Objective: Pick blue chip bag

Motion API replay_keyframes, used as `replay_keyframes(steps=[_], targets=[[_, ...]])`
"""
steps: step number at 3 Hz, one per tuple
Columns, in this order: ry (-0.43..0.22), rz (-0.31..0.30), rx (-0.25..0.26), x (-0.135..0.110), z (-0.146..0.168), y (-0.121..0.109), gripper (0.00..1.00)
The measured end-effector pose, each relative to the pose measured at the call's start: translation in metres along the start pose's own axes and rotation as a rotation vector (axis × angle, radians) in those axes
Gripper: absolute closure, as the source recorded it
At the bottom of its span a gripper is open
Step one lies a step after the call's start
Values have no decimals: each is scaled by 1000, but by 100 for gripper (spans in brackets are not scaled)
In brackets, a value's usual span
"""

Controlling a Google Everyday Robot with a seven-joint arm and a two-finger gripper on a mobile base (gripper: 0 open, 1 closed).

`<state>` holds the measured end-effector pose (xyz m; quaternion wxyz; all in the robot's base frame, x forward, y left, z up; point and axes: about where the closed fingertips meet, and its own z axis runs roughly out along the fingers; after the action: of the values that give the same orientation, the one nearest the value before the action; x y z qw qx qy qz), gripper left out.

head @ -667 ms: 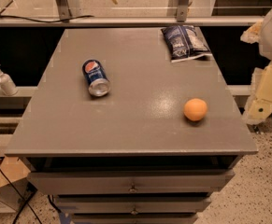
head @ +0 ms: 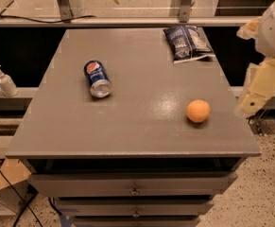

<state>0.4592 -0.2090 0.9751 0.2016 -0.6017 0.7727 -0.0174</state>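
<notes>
On the table (head: 127,136) the Pepsi can (head: 98,78) lies at left. The blue chip bag (head: 188,42) rests untouched at the far right corner, and an orange (head: 198,111) sits nearer us. Our gripper (head: 255,93) hangs beyond the right edge, well apart from the bag. It is open. Reach and grasp both remain.

camera: one | high before the desk (head: 141,122), angled down | range: mid (whole top fits) | gripper (head: 256,93): right edge

A grey bench (head: 141,122) with drawers (head: 104,184) stands on a speckled floor (head: 269,197). Metal-framed glazing (head: 64,1) runs behind. At left, a pump bottle (head: 4,82) stands on a ledge above a cardboard box (head: 7,188).
</notes>
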Motion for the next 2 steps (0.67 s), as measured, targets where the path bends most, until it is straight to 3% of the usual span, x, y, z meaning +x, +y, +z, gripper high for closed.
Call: replay_keyframes(steps=[1, 2], targets=[[-65, 55, -27, 2, 19, -22, 0], [-74, 74, -37, 5, 27, -25, 0]])
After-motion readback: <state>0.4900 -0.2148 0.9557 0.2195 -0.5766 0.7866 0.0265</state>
